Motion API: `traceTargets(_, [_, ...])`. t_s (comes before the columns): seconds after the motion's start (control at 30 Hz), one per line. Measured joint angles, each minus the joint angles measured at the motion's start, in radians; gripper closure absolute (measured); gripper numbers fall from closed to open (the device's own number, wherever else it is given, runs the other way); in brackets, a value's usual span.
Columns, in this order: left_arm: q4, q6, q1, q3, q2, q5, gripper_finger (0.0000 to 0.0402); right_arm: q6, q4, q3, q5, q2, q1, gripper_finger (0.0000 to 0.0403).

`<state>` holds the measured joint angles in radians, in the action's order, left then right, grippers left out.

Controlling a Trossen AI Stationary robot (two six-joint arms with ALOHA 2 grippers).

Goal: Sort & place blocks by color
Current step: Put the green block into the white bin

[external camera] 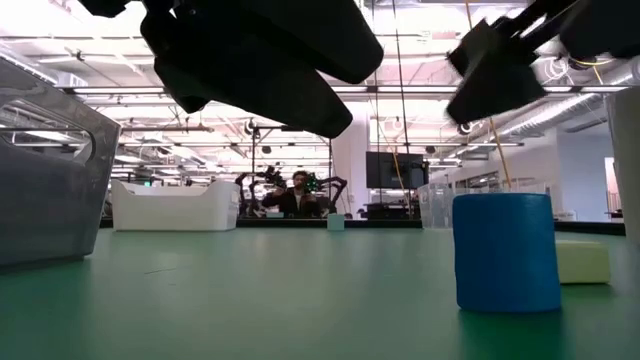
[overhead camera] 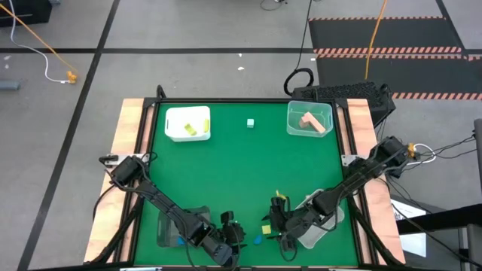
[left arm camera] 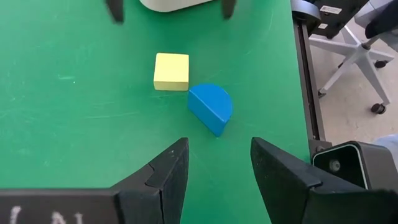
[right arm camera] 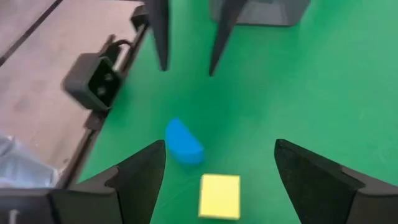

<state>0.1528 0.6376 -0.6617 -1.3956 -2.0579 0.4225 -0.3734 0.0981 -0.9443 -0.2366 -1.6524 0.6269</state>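
Observation:
A blue half-round block (left arm camera: 210,108) (right arm camera: 183,141) (external camera: 505,250) stands on the green mat near the front edge. A yellow cube (left arm camera: 171,71) (right arm camera: 219,196) (overhead camera: 266,229) rests flat just beside it. My left gripper (left arm camera: 219,168) (overhead camera: 233,235) hovers open to the left of the pair, pointing at the blue block. My right gripper (right arm camera: 221,155) (overhead camera: 282,226) hovers open to their right, slanting down over the yellow cube. Neither gripper has anything between its fingers. A small mint block (overhead camera: 250,123) sits alone at the far middle of the mat.
A white tray (overhead camera: 187,123) with yellow blocks stands far left. A clear tray (overhead camera: 309,119) with pink blocks stands far right. A clear tray (overhead camera: 175,224) lies under my left arm, a white tray (overhead camera: 325,218) under my right. A person sits beyond the table.

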Motion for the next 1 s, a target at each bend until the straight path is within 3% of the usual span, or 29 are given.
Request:
traceTargets(0.23, [0.0, 0.003, 0.0, 0.0, 0.0, 0.0, 0.0227, 0.004, -0.012, 0.0, 0.004, -0.055, -0.031, 0.011])
traceTargets(0.57, [0.0, 0.009, 0.0, 0.0, 0.0, 0.0, 0.0227, 0.02, -0.121, 0.0, 0.107, -0.08, -0.009, 0.011])
traceTargets(1.0, [0.001, 0.007, 0.005, 0.0, 0.0, 0.0, 0.0227, 0.041, -0.032, 0.0, 0.103, -0.113, -0.008, 0.0128])
